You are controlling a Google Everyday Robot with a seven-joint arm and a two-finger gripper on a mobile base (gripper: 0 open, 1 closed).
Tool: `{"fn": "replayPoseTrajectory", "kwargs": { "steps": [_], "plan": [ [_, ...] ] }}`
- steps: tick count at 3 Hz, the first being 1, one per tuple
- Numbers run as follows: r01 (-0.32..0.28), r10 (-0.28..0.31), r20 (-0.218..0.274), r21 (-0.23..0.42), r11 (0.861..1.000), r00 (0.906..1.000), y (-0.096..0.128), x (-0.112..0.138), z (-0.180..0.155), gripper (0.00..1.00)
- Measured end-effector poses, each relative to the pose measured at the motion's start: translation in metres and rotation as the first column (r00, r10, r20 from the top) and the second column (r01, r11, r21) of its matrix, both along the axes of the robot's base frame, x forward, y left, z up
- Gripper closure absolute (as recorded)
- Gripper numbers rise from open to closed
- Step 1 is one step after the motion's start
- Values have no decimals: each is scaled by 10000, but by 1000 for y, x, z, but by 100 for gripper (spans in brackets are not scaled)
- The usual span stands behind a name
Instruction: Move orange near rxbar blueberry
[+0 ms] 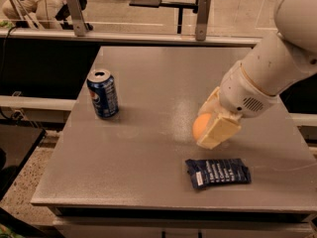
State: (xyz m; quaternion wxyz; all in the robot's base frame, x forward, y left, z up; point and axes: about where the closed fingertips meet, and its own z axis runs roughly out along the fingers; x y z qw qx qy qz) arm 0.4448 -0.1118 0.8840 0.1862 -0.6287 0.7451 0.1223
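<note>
The orange is a small round fruit held between my gripper's cream-coloured fingers, just above the grey table to the right of its middle. My gripper comes in from the upper right on a white arm and is shut on the orange. The rxbar blueberry is a flat dark navy wrapper with white text. It lies flat near the table's front edge, just below and slightly right of the gripper, a short gap apart.
An upright blue soda can stands on the table's left side. A metal rail with posts runs behind the far edge. The table's front edge is close below the wrapper.
</note>
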Motion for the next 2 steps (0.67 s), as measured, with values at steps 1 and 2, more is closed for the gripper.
{"fn": "replayPoseTrajectory", "kwargs": {
  "steps": [1,2],
  "plan": [
    [-30,33,-165,156,9999,9999,3,-5,-13,82],
    [37,-33,-178,197,9998,9998,4,-3,-22,60]
  ]
}}
